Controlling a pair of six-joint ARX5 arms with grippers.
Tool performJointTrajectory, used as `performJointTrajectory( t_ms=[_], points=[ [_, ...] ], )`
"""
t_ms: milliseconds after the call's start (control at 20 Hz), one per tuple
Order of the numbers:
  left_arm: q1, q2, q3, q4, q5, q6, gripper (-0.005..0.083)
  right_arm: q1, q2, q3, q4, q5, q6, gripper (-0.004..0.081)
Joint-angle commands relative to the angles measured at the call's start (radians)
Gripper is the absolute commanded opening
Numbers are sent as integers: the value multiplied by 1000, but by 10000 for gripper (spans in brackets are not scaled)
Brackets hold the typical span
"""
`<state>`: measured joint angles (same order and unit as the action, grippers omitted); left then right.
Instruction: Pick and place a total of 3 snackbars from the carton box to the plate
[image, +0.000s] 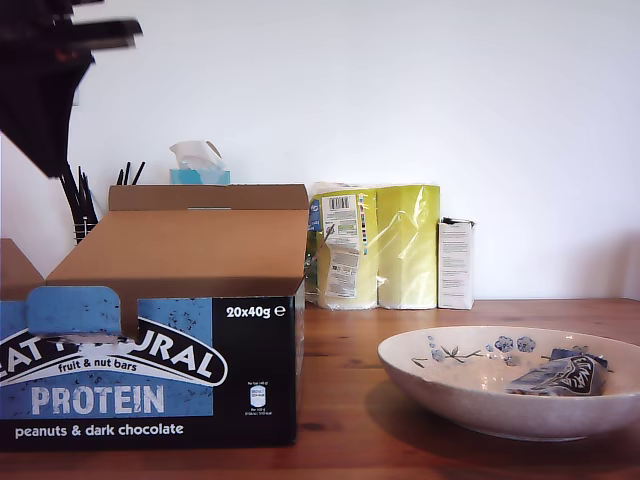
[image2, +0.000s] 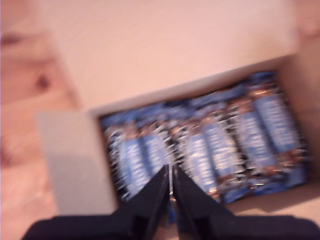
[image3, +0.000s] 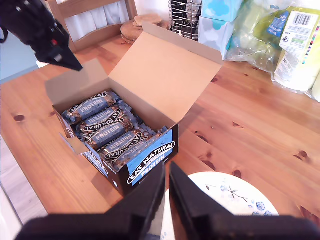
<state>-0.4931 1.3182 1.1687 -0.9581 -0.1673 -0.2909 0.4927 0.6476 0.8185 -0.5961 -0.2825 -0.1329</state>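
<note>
The carton box (image: 250, 370) stands open at the exterior view's left, its brown flap folded back. Several snackbars (image3: 105, 130) in blue-and-black wrappers lie side by side inside it, blurred in the first wrist view (image2: 210, 150). My first gripper (image2: 171, 177) hangs above them, shut and empty; its dark arm (image: 45, 90) shows at the exterior view's upper left. The plate (image: 450, 385) sits at the exterior view's right with one snackbar (image: 562, 375) lying in it. My second gripper (image3: 166, 172) is shut, high above the box front (image3: 150, 165) and the plate's rim (image3: 235, 192).
Yellow-wrapped rolls (image: 385, 245) and a small white box (image: 456, 263) stand against the back wall. A tissue box (image: 200, 165) and a pen holder (image: 80, 215) sit behind the carton. Bare wooden table (image: 340, 340) lies between carton and plate.
</note>
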Motion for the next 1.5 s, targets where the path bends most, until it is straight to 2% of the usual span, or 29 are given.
performJointTrajectory(
  t_ms=[0, 150, 350, 450, 550, 850, 1200, 1450],
  points=[
    [-6, 50, -22, 5, -7, -35, 12, 3, 17, -18, 14, -7, -8, -13],
    [-6, 122, -22, -3, -13, -108, 169, 3, 40, -18, 13, -8, -34, -13],
    [-7, 199, -19, -46, -40, -114, 274, 3, 57, -18, 13, -27, -49, -13],
    [-7, 220, -14, -66, -42, -123, 385, 3, 64, -18, 13, -38, -50, -13],
    [-7, 238, -10, -71, -60, -126, 444, 3, 68, -18, 16, -58, -50, -13],
    [-6, 267, -9, -26, -129, -129, 448, 3, 69, -18, 17, -79, -51, -13],
    [-6, 345, -9, -4, -146, -128, 448, 3, 69, -18, 19, -79, -51, -13],
    [-7, 391, -9, -18, -216, -109, 447, 3, 69, -18, 19, -86, -51, -13]
  ],
)
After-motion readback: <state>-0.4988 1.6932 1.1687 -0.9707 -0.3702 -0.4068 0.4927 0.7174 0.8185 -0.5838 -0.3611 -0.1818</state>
